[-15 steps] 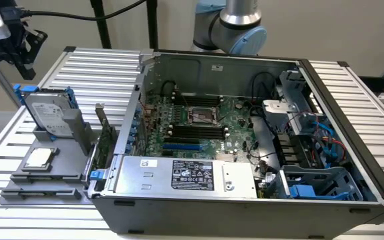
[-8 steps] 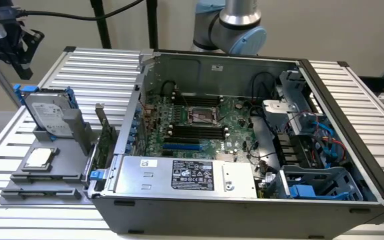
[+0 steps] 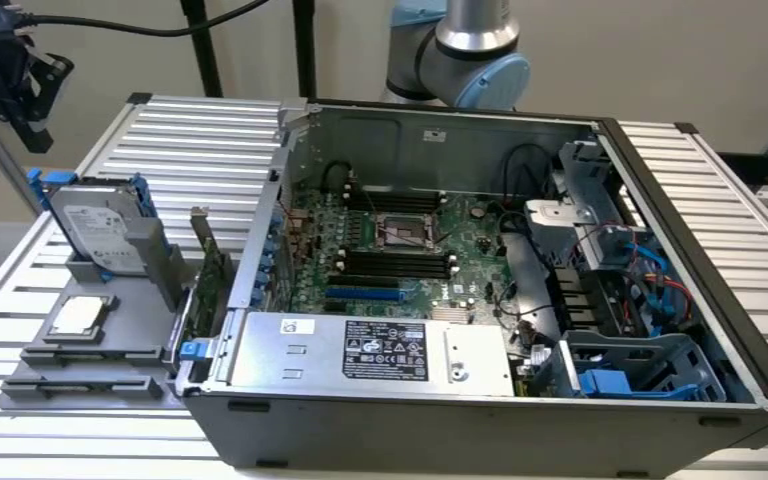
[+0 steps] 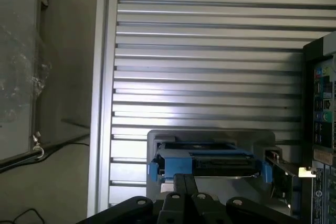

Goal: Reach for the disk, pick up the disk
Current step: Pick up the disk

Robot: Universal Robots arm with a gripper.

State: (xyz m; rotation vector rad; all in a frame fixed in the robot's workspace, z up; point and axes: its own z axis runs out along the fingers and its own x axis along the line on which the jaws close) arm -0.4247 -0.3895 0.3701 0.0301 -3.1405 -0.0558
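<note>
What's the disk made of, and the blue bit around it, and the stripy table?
The disk looks like metal: silver with a dull sheen. Its blue frame seems plastic: solid colour, matte. The table looks like aluminium: ribbed, pale, reflecting light.

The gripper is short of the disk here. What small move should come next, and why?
Probably a short, straight advance toward the disk. The wrist view has the gripper roughly in line with the disk's blue-framed edge but apart from it, and the exterior view shows the disk standing upright in its grey holder, nothing touching it.
</note>
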